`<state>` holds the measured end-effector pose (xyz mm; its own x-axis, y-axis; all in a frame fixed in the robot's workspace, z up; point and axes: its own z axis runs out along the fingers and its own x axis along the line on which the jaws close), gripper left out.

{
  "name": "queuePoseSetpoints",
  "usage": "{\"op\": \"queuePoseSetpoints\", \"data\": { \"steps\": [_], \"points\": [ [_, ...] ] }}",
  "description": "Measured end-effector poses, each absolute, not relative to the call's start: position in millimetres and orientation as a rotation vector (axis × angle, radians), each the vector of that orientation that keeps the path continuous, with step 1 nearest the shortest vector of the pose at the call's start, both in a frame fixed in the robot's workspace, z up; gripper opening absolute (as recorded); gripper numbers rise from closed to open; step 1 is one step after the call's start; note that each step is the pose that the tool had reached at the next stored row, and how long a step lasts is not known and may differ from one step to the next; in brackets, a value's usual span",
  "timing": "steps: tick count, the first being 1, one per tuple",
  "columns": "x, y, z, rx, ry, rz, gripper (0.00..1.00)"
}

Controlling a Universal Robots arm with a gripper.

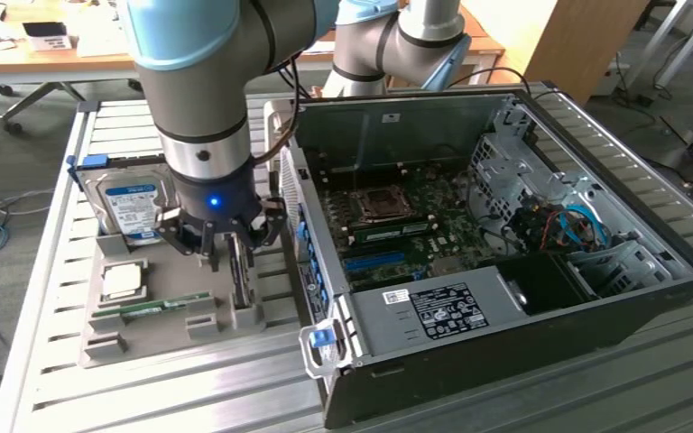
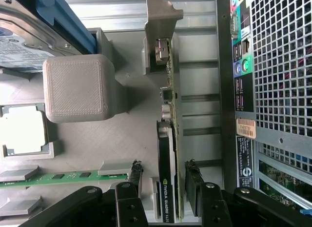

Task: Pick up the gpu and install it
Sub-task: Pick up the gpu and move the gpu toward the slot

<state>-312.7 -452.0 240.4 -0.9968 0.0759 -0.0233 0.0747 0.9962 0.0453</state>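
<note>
The hand [image 2: 163,169] points straight down, fingers [image 2: 194,177] apart astride the upright gpu [image 2: 170,95], seemingly not touching.

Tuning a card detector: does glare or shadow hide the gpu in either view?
Wrist view: gpu evenly lit, no glare; grey block casts a soft shadow on the tray; the chip is washed-out white. Exterior view: gpu sits dim under the arm.

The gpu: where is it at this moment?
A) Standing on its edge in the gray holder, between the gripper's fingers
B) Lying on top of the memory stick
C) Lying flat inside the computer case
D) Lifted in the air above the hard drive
A: the gpu stands on edge in the gray holder, and the open gripper has one finger on each side of it.
</note>
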Motion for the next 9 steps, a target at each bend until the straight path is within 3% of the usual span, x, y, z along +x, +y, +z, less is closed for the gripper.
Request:
{"op": "queuePoseSetpoints", "data": {
  "steps": [9],
  "points": [
    [-312.8,-451.0,237.7,0.118,3.114,0.069,0.49]
  ]
}}
